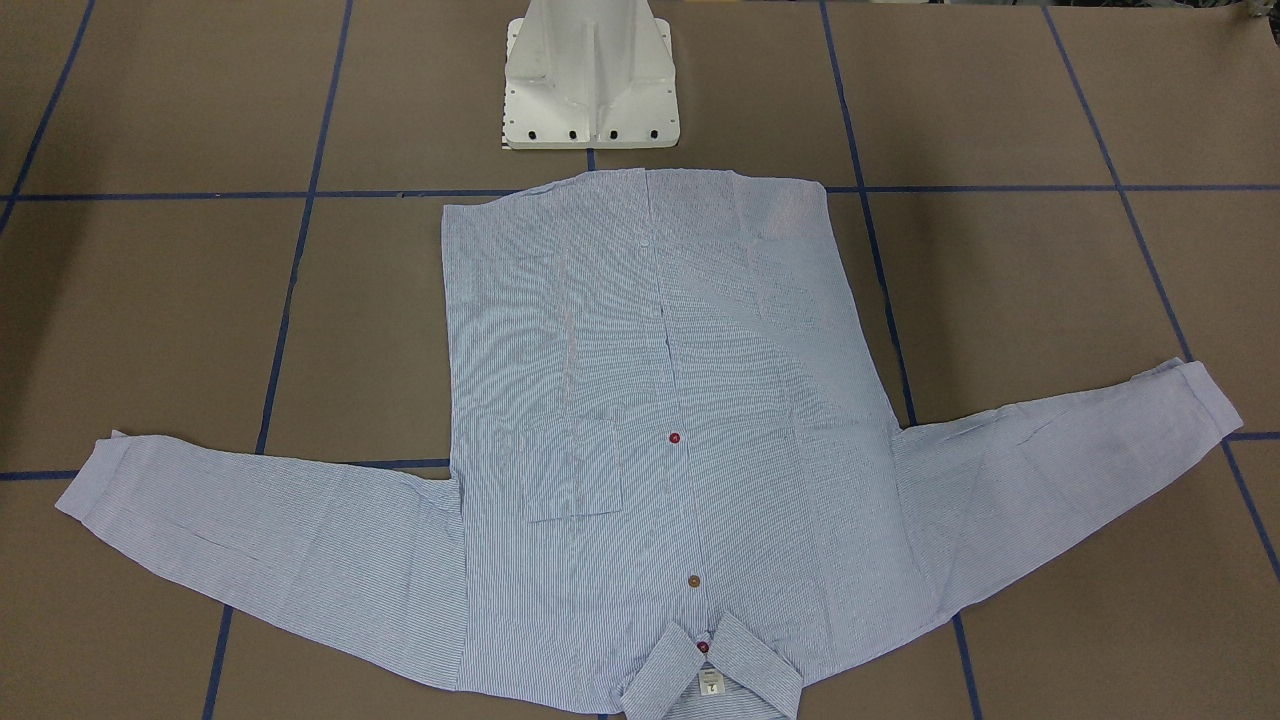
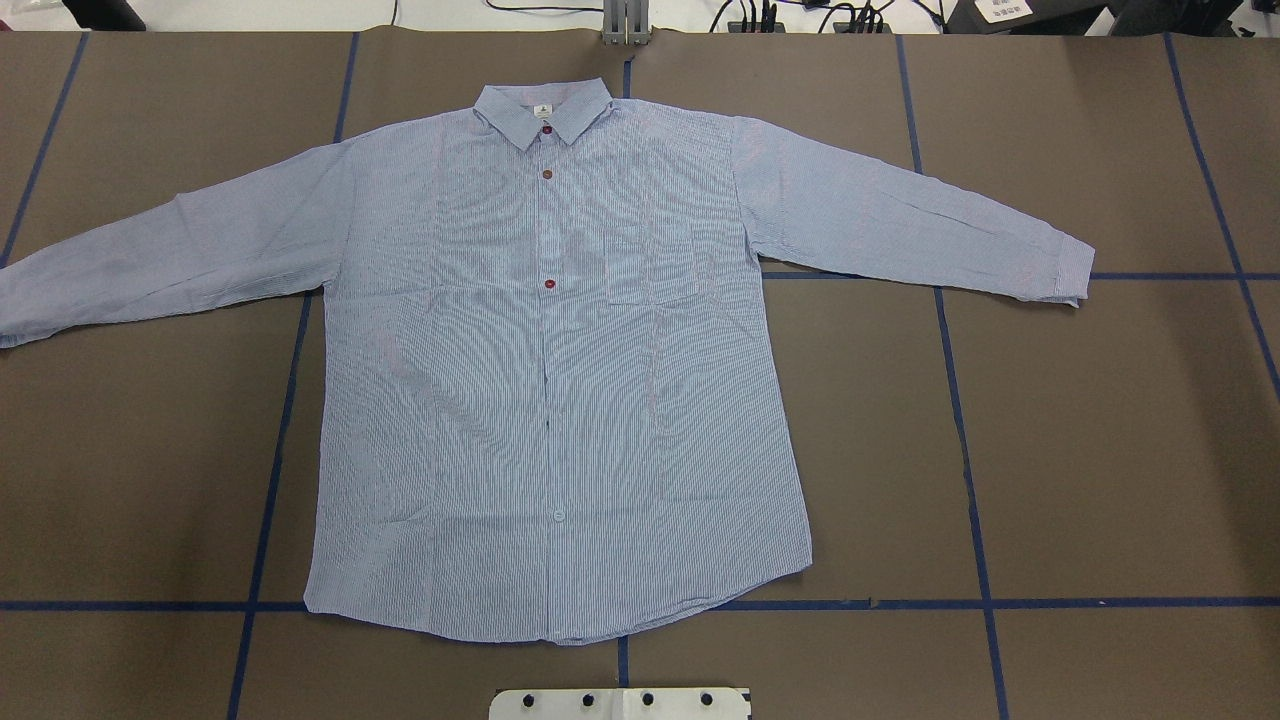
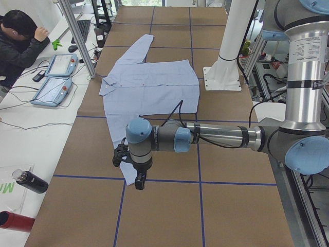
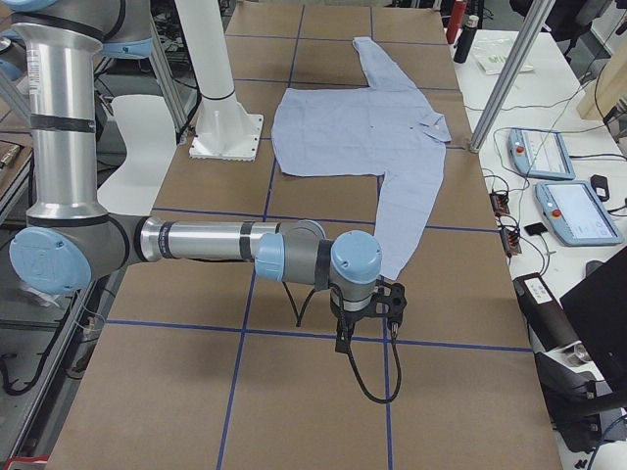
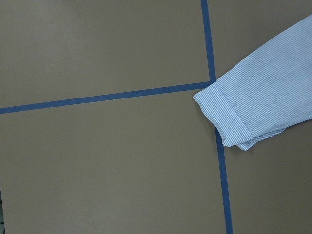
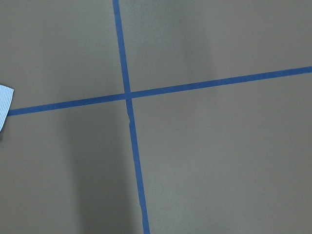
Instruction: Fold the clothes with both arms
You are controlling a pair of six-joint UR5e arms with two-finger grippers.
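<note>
The light blue-and-white striped shirt (image 2: 560, 350) lies flat and face up on the brown table, buttoned, collar (image 2: 542, 108) at the far side and both sleeves spread out; it also shows in the front view (image 1: 640, 430). My left gripper (image 3: 138, 180) shows only in the exterior left view. It hangs over the table by the sleeve's end, whose cuff (image 5: 229, 122) shows in the left wrist view. My right gripper (image 4: 367, 328) shows only in the exterior right view, just past the other sleeve's end. I cannot tell whether either is open or shut.
The white pedestal base (image 1: 590, 90) stands at the shirt's hem side. Blue tape lines (image 2: 965, 440) cross the table. An operator (image 3: 20, 41), teach pendants (image 3: 51, 90) and bottles (image 3: 31, 182) are on the white side bench beyond the collar.
</note>
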